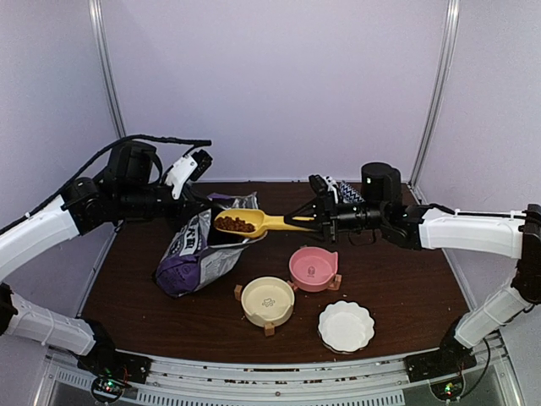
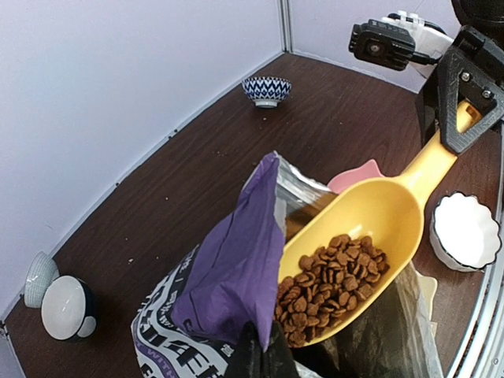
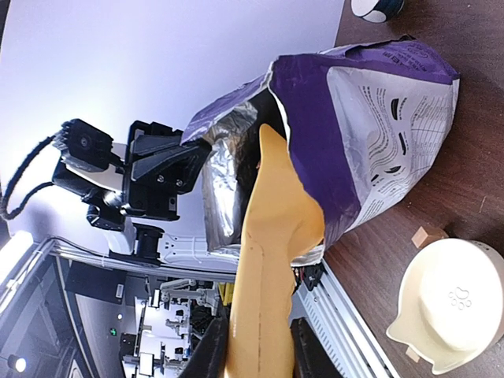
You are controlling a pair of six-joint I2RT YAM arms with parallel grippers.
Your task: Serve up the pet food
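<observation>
Kibble, small reddish-brown dry pellets in a loose heap, is sitting in the bowl of a yellow plastic scoop. The scoop is hanging level at the open mouth of a purple foil pet food bag, with its tip just inside the silver lining.

The right arm's fingers are closing on either side of the scoop's long handle and are holding it clear of the dark brown wooden tabletop. The left arm's fingers are showing only as dark tips at the bottom edge of the left wrist view. They seem to be pinching together on the bag's purple rim and holding it up and open. The bag is leaning back on the left half of the tabletop.

In front of the bag, a round cream bowl is sitting on a small wooden stand. A pink bowl with cat ears is standing just beside it to the right, below the scoop's handle. A white scalloped dish is lying nearer the front edge. A blue and white patterned bowl is sitting well apart, by the back wall.
</observation>
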